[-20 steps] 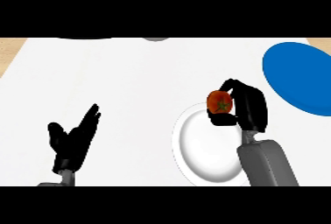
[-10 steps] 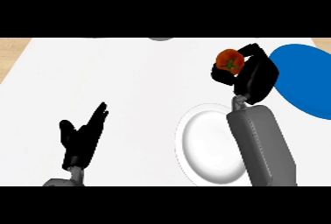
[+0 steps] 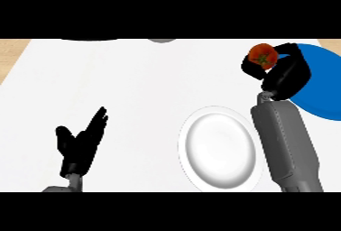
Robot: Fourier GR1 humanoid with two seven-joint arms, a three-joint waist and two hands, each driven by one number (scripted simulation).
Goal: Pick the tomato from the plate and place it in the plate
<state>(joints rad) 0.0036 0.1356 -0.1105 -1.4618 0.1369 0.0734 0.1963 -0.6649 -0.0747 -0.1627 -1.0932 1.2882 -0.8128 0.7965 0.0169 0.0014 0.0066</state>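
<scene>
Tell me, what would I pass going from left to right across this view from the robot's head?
Open black left hand → round white plate → red tomato, held in the black right hand → round blue plate.

We see bright, even light over the white table [image 3: 133,81], almost no cast shadows, and soft grey shading inside the white plate [image 3: 220,153].
</scene>
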